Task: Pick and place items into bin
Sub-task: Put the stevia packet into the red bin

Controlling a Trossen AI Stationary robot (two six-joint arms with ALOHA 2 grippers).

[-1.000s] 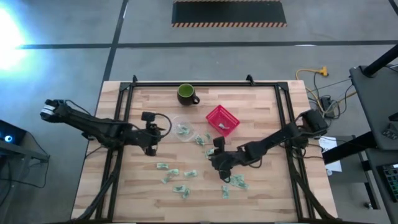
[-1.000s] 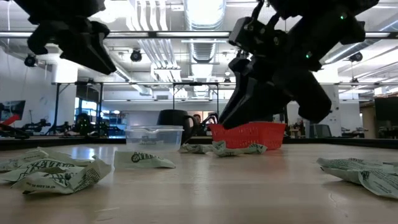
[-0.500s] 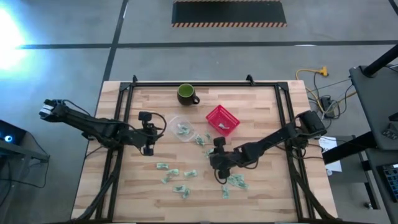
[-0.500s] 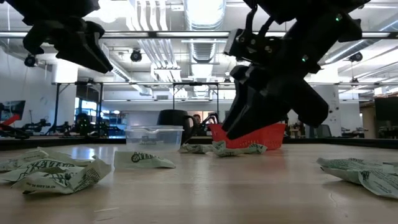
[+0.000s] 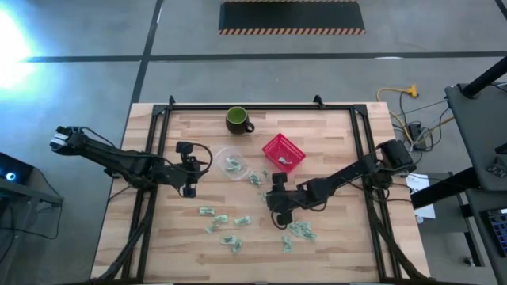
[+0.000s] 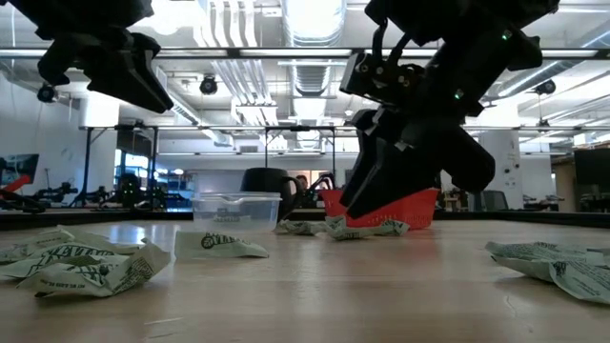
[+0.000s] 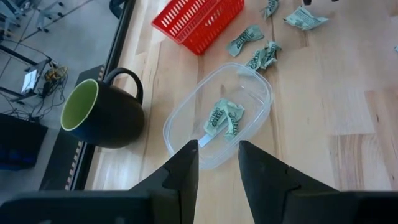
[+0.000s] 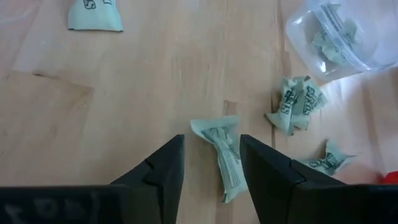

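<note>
Small pale green-and-white crumpled items (image 5: 226, 222) lie scattered over the wooden table's middle and near part. The bin, a clear plastic tub (image 5: 222, 156), stands left of centre with a few items (image 7: 222, 118) in it. My right gripper (image 8: 211, 142) hangs low over the table's middle (image 5: 275, 210), open, its fingers on either side of one item (image 8: 222, 155) that lies on the wood. I cannot tell whether they touch it. My left gripper (image 7: 217, 149) is open and holds nothing, raised just left of the bin (image 5: 188, 187).
A dark green mug (image 5: 237, 120) stands far of the bin. A red mesh basket (image 5: 283, 153), with a piece inside, sits right of it. More pieces (image 8: 297, 102) lie between the bin and my right gripper. Black frame rails (image 5: 158, 158) run along both table sides.
My right gripper has rolled and tipped a little at the wrist while staying over the same spot at the table's middle.
</note>
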